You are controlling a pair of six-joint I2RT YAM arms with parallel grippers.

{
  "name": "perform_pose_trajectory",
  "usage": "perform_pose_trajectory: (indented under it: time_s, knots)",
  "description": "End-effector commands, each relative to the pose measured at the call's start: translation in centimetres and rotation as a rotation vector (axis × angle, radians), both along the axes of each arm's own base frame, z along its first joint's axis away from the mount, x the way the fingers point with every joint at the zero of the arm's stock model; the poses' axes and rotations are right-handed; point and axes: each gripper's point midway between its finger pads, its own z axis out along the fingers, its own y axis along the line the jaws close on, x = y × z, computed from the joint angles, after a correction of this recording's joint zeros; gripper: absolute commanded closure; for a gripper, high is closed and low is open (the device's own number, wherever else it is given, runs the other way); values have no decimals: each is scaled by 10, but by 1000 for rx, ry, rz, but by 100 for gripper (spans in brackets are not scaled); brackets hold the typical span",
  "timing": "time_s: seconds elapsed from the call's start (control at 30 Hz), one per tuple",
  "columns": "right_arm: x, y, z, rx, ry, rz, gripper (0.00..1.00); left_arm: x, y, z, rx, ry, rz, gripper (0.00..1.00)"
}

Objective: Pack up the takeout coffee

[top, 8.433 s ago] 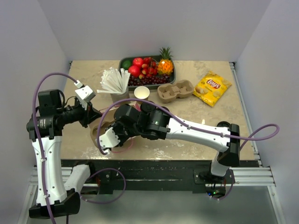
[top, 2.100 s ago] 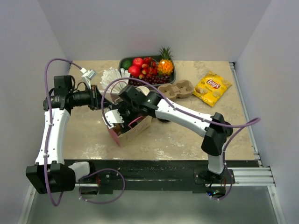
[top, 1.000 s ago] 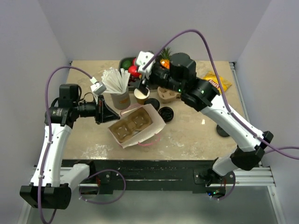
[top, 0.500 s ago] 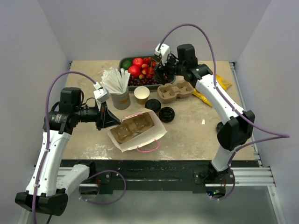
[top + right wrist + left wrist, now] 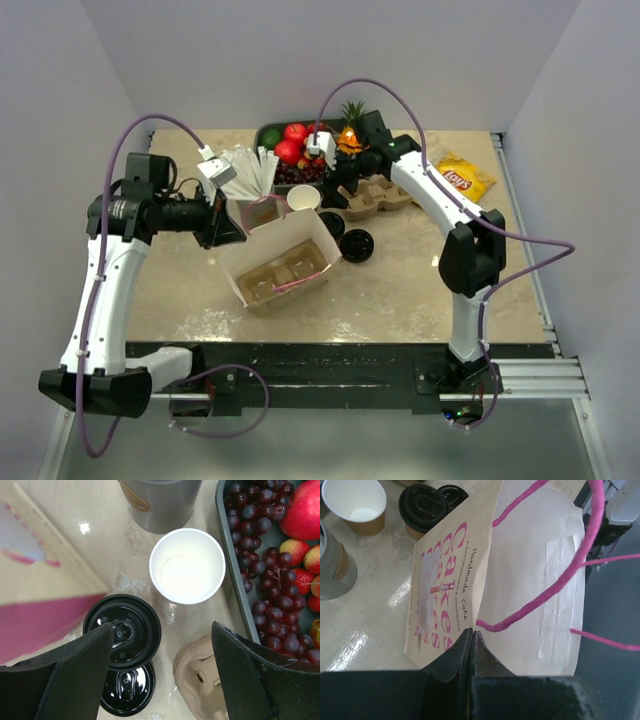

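Note:
The takeout coffee [image 5: 330, 222], a brown paper cup under a black lid [image 5: 122, 630], stands on the table just right of the paper bag [image 5: 280, 260]. My right gripper [image 5: 162, 626] hangs open above it and the lidless cup [image 5: 187, 565], touching neither; from above the right gripper [image 5: 328, 190] is near the back. My left gripper [image 5: 471, 632] is shut on the bag's cream edge [image 5: 445, 580], holding its mouth open; from above the left gripper [image 5: 224, 230] is at the bag's left corner. A brown cup carrier [image 5: 282, 278] sits inside the bag. The lidded coffee [image 5: 425, 505] stands beyond the bag.
A loose flat black lid [image 5: 357, 243] lies beside the coffee. A second cup carrier [image 5: 372, 193], a grey holder of white packets [image 5: 255, 205], a fruit tray [image 5: 300, 150] and a yellow chip bag [image 5: 460, 178] fill the back. Pink bag handles [image 5: 560, 580] hang loose.
My right gripper has moved back and right from the bag to hover over the cups. My left gripper has drawn the bag's edge slightly right, turning the bag.

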Motion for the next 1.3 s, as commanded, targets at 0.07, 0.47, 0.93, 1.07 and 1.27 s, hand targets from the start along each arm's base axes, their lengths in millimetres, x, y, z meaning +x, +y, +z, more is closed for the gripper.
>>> perform_pose_trajectory:
  time_s: [0.07, 0.47, 0.93, 1.07, 1.27]
  knots:
    - [-16, 4, 10, 26, -20, 104, 19, 18, 33, -20, 152, 19, 59, 100]
    - [-44, -15, -24, -90, 36, 204, 13, 22, 58, -62, 230, 59, 58, 100]
    - [-53, -7, -49, -173, 8, 396, 12, 26, 55, -59, 183, 52, 94, 100]
    - [-58, -6, -55, -184, 23, 421, 12, 27, 56, -59, 187, 47, 104, 100]
    - [-56, -3, -58, -191, 25, 424, 14, 26, 56, -58, 187, 37, 114, 100]
